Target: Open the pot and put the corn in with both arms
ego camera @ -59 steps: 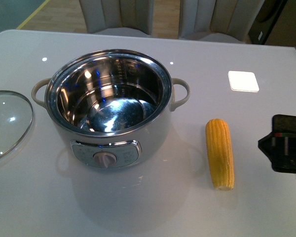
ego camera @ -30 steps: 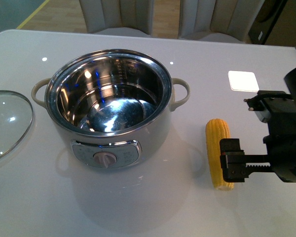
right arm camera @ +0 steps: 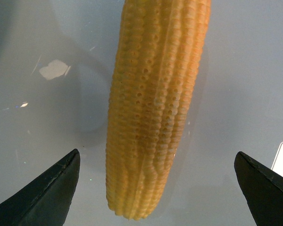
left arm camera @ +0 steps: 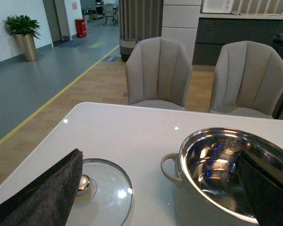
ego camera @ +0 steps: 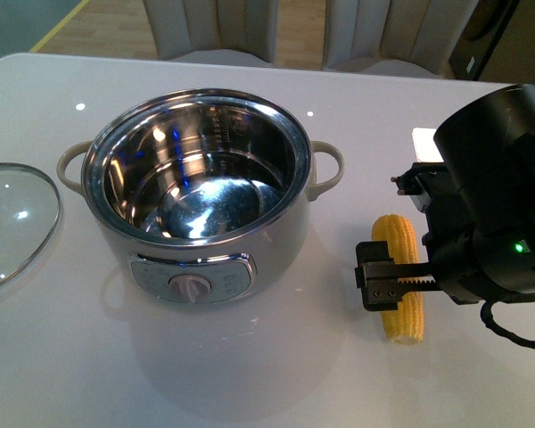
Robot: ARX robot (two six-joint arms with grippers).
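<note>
one pot (ego camera: 281, 241), one corn (ego camera: 394, 236), one lid (ego camera: 13, 218), right hand (ego camera: 399, 283) over corn

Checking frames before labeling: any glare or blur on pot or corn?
Front view: ceiling-light specks on the glossy table, mirror-like reflections inside the pot, corn sharp. Left wrist view: glare spot on the glass lid, left gripper fingers dark and soft. Right wrist view: corn crisp, soft shadow beside it.

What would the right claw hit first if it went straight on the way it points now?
The bare yellow corn cob. The open right claw points straight at it, a finger on each side. It lies on the glossy white table; how far off is hard to judge.
</note>
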